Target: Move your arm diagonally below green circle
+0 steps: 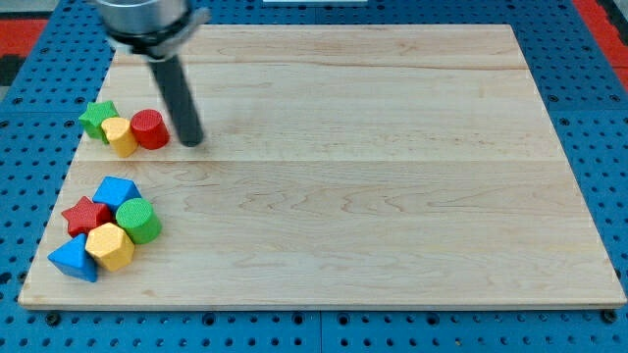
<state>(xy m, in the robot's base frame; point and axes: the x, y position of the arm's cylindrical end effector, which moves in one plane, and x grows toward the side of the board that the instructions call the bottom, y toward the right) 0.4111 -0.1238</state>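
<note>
The green circle (140, 220), a short green cylinder, sits in a cluster at the view's lower left with a blue block (117, 190), a red star (85, 216), a yellow hexagon (110, 245) and a blue triangle (75, 259). My tip (191, 141) rests on the board above and to the right of the green circle, well apart from it. It stands just right of a red cylinder (150, 129), close to it.
A second cluster at the view's upper left holds a green star (97, 118), a yellow block (121, 136) and the red cylinder. The wooden board (392, 176) lies on a blue perforated surface (608, 147).
</note>
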